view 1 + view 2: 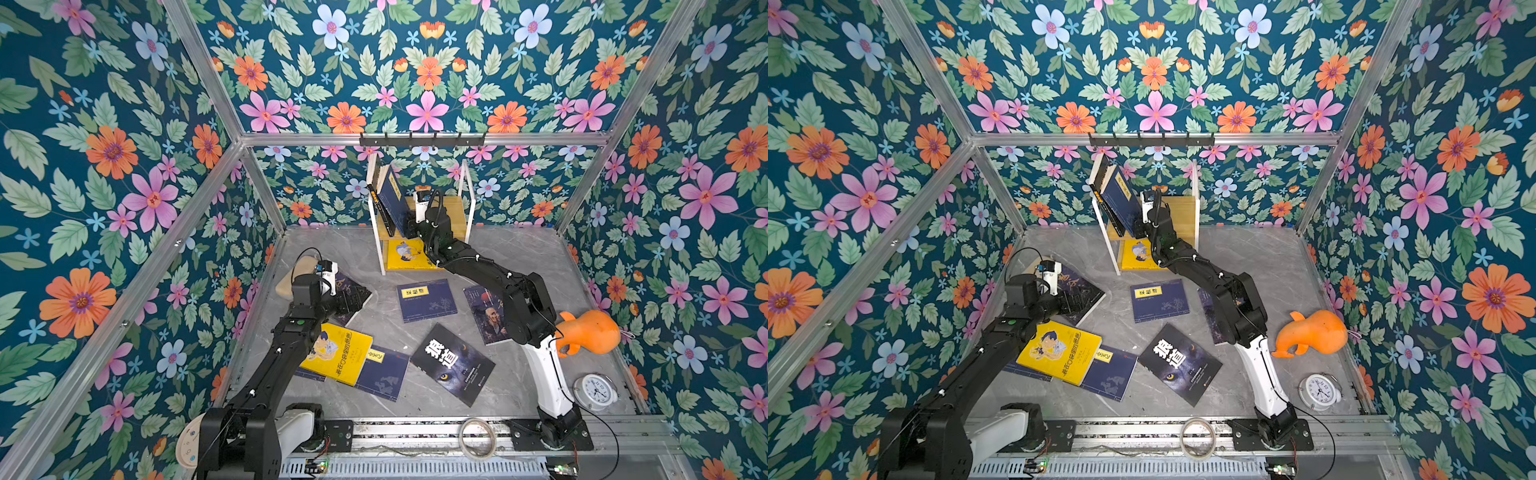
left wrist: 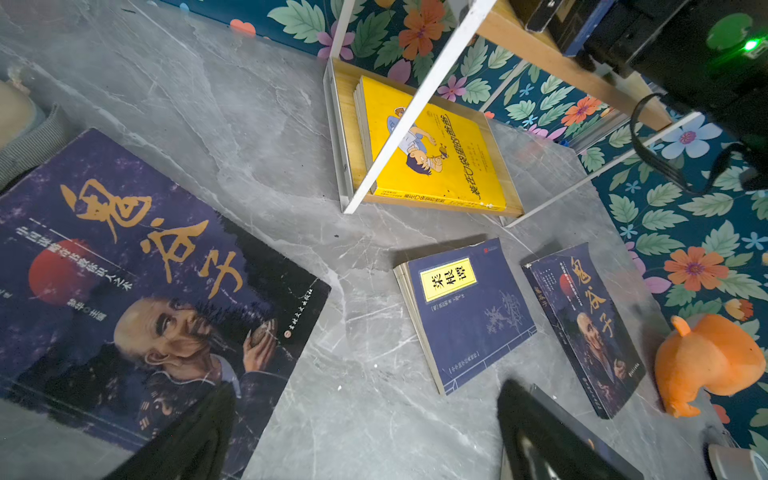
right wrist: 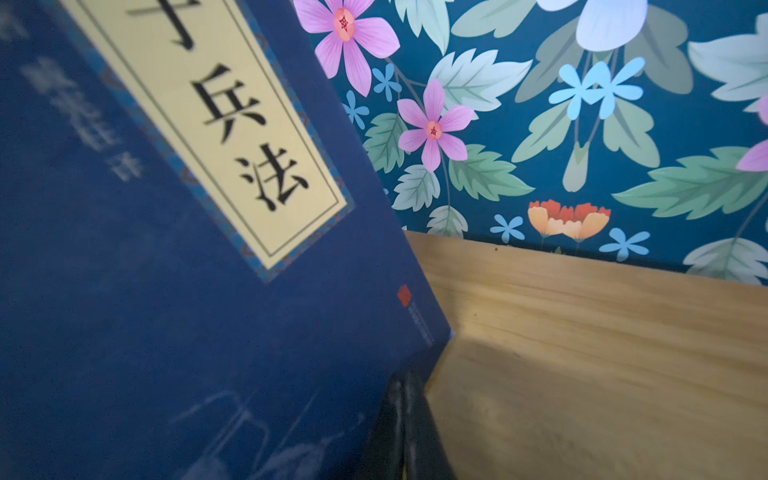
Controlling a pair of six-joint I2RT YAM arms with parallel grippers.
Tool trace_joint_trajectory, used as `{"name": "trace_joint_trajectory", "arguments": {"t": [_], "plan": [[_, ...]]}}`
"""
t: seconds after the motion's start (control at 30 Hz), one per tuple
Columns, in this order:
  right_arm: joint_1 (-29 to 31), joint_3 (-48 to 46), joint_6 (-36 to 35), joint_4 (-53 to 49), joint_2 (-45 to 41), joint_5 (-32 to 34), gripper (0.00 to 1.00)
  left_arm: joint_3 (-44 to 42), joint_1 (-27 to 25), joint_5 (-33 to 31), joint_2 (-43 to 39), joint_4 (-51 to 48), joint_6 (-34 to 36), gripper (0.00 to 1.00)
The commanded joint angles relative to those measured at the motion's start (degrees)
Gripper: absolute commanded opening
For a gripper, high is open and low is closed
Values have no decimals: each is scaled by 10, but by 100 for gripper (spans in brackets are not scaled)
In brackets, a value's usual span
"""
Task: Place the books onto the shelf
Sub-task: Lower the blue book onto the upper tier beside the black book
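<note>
Tape roll (image 1: 478,438) on the front rail; beyond it, loose books (image 1: 453,362) flat on the desk (image 1: 519,249). Left fingers (image 2: 536,432), spread wide, hover over a dark book (image 2: 137,291). Right fingers (image 3: 405,428), pressed together, touch a navy book (image 1: 395,199) leaning on the upper board of the shelf (image 1: 455,208); a yellow book (image 1: 405,253) lies on the lower.

Left pincer (image 2: 365,436) agape, right pincer (image 3: 409,419) closed.

Leaning books (image 1: 394,199) fill the shelf (image 1: 455,209) top's left end, rest bare, right arm (image 1: 432,232) across its front, yellow book (image 1: 405,254) covering the lower board
</note>
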Motion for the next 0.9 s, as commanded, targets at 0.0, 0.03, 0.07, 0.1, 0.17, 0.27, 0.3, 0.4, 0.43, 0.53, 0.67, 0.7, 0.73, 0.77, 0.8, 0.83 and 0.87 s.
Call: {"name": "trace_joint_trajectory", "arguments": {"t": [0.0,0.03,0.07,0.1,0.17,0.27,0.3,0.4,0.43,0.53,0.67,0.7,0.73,0.77,0.8,0.83,0.87], "plan": [[2,4,10,-53,5,-11,0,0,0,9,-1,14,-3,100],[3,4,9,-52,4,-9,0,1,0,9,-1,13,-5,100],[4,0,10,-49,3,-8,0,2,1,9,-2,12,-6,100],[4,-1,11,-46,5,-8,0,1,1,8,-1,14,-6,100],[6,5,11,-51,10,-10,0,-3,2,11,-1,17,-5,100],[9,9,11,-55,12,-9,0,-1,3,12,0,15,-8,100],[10,8,12,-53,13,-8,0,0,3,11,1,15,-9,100],[13,22,13,-62,19,-8,0,-6,4,14,0,20,-9,100],[13,28,12,-68,21,-7,0,-5,4,14,1,20,-9,100],[14,27,10,-66,19,0,0,-1,5,12,1,16,-11,100],[14,32,15,-74,21,3,0,-6,5,14,-1,22,-12,100],[15,33,15,-75,21,5,0,-5,5,15,0,20,-14,100],[16,33,15,-74,19,8,0,-4,5,15,0,19,-14,100],[17,33,15,-72,20,10,0,-3,6,14,1,19,-15,100],[16,33,15,-72,21,12,0,-5,6,13,1,21,-14,100],[18,36,15,-73,23,14,0,-8,6,13,0,24,-11,100],[19,42,14,-78,26,15,0,-11,6,12,0,26,-11,100]]}}
